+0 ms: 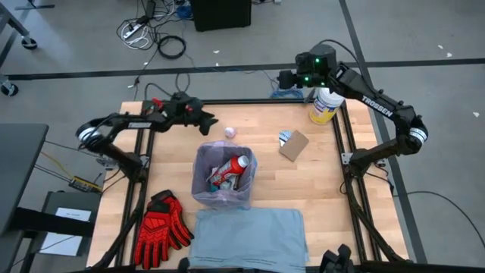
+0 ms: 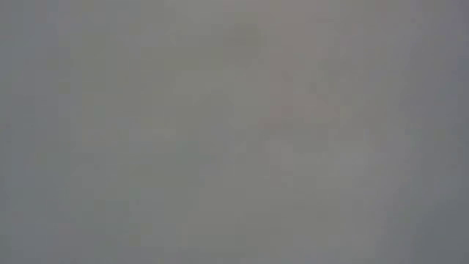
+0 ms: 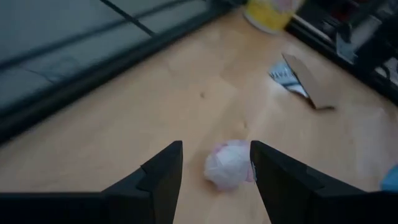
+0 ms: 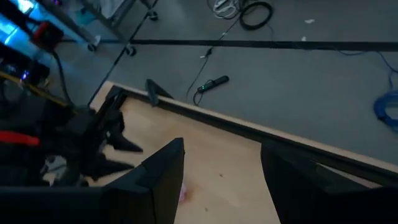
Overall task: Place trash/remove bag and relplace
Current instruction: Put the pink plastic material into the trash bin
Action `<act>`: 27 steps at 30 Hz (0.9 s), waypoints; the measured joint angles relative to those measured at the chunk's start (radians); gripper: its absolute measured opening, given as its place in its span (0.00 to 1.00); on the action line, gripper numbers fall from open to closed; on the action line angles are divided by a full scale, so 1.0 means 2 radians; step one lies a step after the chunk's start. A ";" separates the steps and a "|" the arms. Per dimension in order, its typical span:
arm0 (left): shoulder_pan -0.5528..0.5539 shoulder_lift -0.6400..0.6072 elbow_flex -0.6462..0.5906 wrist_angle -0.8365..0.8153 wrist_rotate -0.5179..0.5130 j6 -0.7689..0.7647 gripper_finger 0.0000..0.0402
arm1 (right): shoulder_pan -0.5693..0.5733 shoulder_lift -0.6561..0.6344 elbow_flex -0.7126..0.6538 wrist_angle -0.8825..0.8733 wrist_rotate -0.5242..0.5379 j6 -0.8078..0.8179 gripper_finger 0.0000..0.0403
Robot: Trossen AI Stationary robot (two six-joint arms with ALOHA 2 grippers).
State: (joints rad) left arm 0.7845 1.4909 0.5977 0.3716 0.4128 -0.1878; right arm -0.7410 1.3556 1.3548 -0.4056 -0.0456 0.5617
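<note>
A crumpled white-pink paper ball [image 1: 229,132] [image 3: 229,165] lies on the wooden table, far of the bin. My left gripper [image 1: 210,121] [image 3: 216,149] is open; the ball lies just ahead between its fingers, untouched as far as I can see. The lavender bag [image 1: 222,176] lines the small bin at the table's middle, with a red bottle [image 1: 233,168] inside. A brown cardboard piece [image 1: 294,145] lies flat to the bin's far right. My right gripper [image 1: 283,79] [image 4: 222,149] is open and empty, high over the table's far edge.
A yellow tub [image 1: 326,106] stands at the far right corner. Red gloves [image 1: 161,227] lie at the near left. A grey-blue liner [image 1: 250,236] is spread along the near edge. The low view shows only a grey blur.
</note>
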 joint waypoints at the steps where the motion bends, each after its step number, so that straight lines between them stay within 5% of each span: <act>1: -0.003 0.016 0.008 -0.001 0.005 0.000 0.49 | -0.004 0.000 0.000 0.001 0.000 0.004 0.50; 11: -0.061 0.096 0.061 -0.005 0.049 -0.013 0.49 | -0.014 0.000 0.000 0.011 -0.004 -0.018 0.50; 20: -0.086 0.095 0.068 -0.001 0.027 0.025 0.49 | -0.021 0.000 0.000 -0.006 -0.009 -0.101 0.50; 27: -0.081 0.095 0.068 -0.017 0.009 0.077 0.49 | -0.053 0.001 0.000 0.017 -0.070 -0.153 0.50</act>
State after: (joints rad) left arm 0.6216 1.6817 0.7330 0.3370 0.4303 -0.0332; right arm -0.8473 1.3567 1.3548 -0.3721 -0.1849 0.2566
